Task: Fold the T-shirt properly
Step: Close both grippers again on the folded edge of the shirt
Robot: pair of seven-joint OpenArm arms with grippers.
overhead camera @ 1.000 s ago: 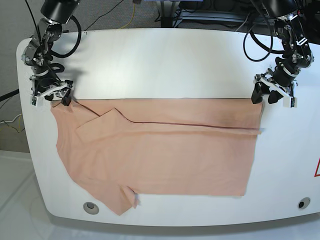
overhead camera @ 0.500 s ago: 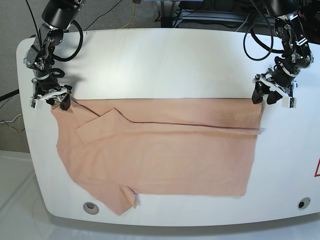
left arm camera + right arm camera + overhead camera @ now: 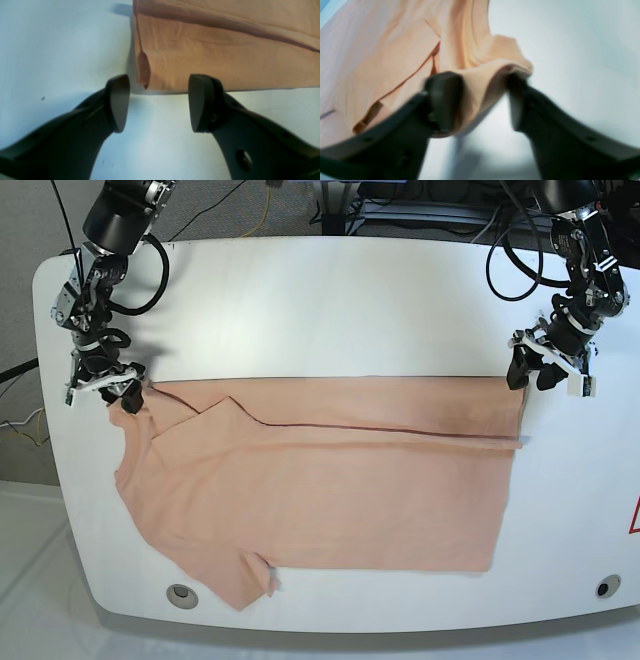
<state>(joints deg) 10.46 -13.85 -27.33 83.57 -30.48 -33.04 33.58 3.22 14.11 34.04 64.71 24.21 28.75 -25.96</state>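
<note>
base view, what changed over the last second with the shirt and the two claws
The right claw has narrowed around the far corner of the peach cotton short-sleeved T-shirt, bunching that corner up between its fingers. The left claw stays open just off the opposite far corner, holding nothing. The rest of the shirt lies flat on the white table as before.

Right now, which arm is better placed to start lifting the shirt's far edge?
The right gripper: the shirt corner already bunches between its jaws. The left gripper is open, its jaws straddling the hem corner without pinching it.
</note>
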